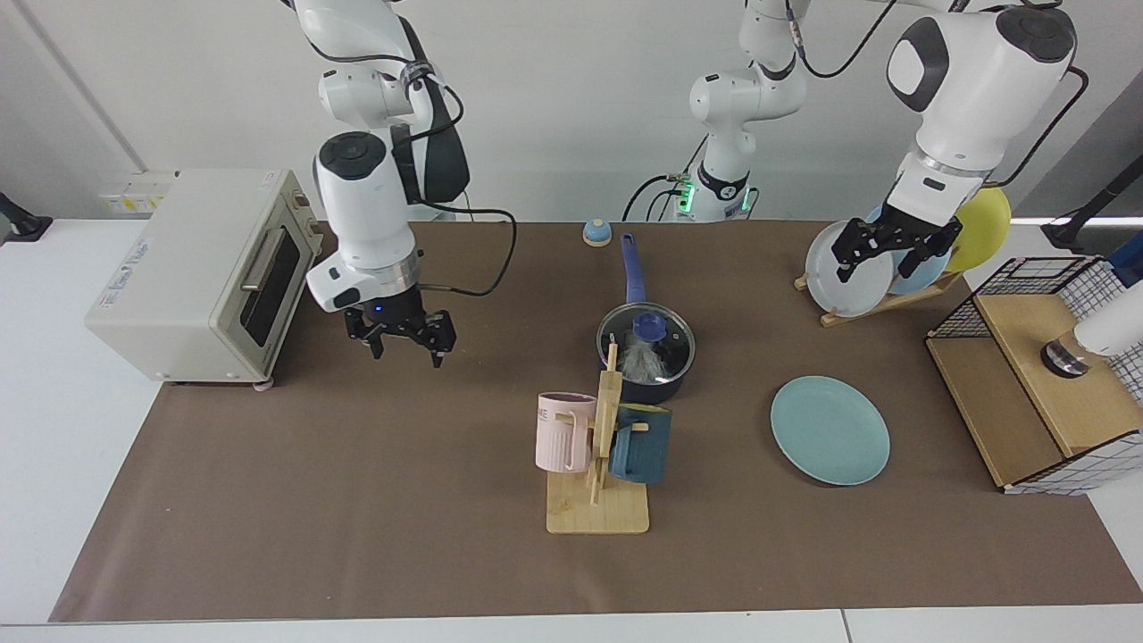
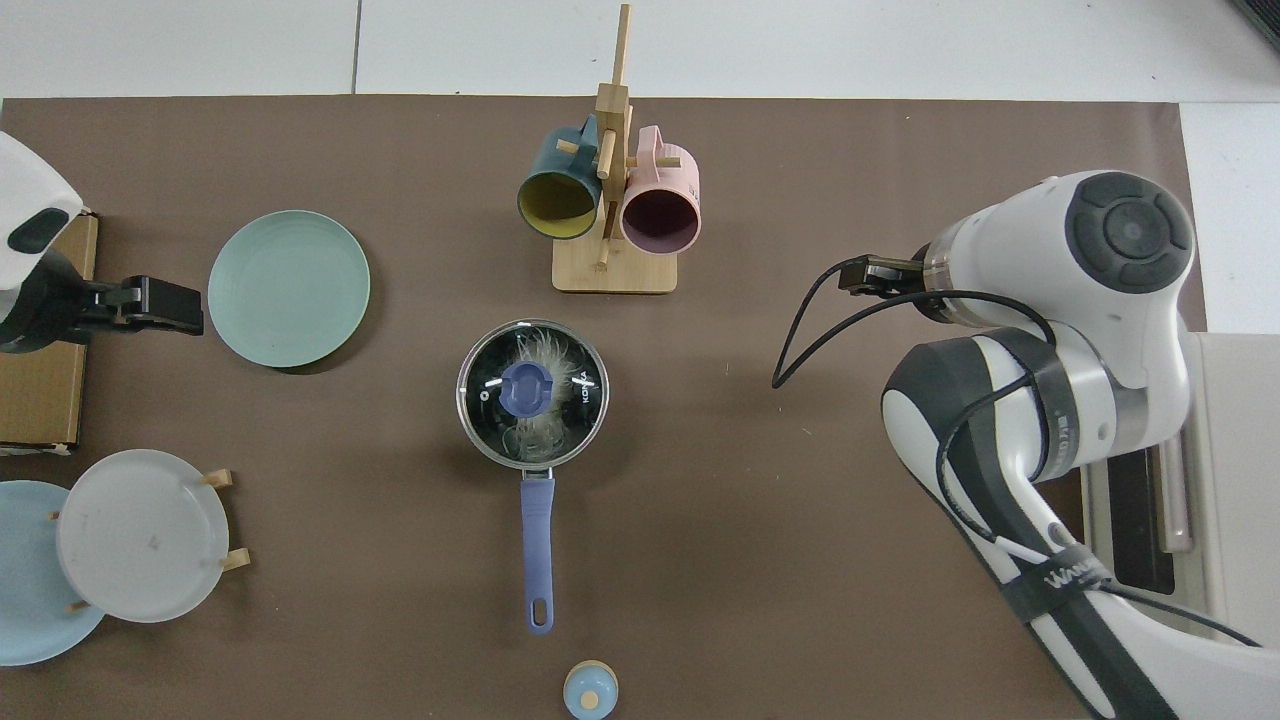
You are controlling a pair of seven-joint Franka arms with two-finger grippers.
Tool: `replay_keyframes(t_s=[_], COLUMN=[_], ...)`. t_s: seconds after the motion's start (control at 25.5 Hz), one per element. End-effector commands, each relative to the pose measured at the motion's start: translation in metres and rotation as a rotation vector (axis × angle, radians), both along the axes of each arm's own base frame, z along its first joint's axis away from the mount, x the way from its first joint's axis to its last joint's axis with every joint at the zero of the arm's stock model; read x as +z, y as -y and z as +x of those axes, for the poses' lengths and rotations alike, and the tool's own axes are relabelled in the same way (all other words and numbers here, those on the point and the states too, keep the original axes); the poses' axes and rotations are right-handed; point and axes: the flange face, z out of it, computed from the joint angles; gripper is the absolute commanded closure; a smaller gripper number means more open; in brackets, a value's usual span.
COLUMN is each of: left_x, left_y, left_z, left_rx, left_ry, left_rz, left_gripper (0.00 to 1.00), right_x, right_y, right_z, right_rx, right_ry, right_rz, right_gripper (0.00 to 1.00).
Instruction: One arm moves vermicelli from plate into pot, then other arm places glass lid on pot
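Glass, so we judge the lid [image 2: 532, 391] fragile and slick, best lifted by its knob; it sits on the pot [image 1: 645, 355] at frame centre over the vermicelli [image 2: 545, 360], plate [image 1: 830, 430] bare, right gripper [image 1: 401, 332] and left gripper [image 1: 890, 246] both spread, empty.

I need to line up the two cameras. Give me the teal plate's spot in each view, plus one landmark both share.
Facing view: the plate lies flat on the brown mat, lower right of the lidded pot.
Top view: the plate lies at upper left, left of the pot.
Shared landmark: the wooden mug rack, next to the pot in both.
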Motion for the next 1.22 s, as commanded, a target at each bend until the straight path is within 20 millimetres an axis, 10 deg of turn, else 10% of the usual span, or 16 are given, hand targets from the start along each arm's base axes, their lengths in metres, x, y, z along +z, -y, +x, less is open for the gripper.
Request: replay_keyframes(t_s=[0.0, 0.71, 1.18], left_x=[0.003, 0.003, 0.003], left_y=[0.002, 0.001, 0.001], left_z=[-0.006, -0.006, -0.006], left_rx=[-0.004, -0.002, -0.002], left_ry=[-0.009, -0.009, -0.01], left_rz=[-0.004, -0.004, -0.006], left_gripper=[0.0, 0.0, 0.0], right_x=[-0.001, 0.08, 0.081], right_y=[0.037, 0.131, 0.114], right_z=[0.009, -0.045, -0.053], right_rx=[0.028, 0.159, 0.187], right_ry=[0.023, -0.104, -0.15], right_rz=[-0.01, -0.036, -0.023], right_gripper=[0.0, 0.0, 0.0])
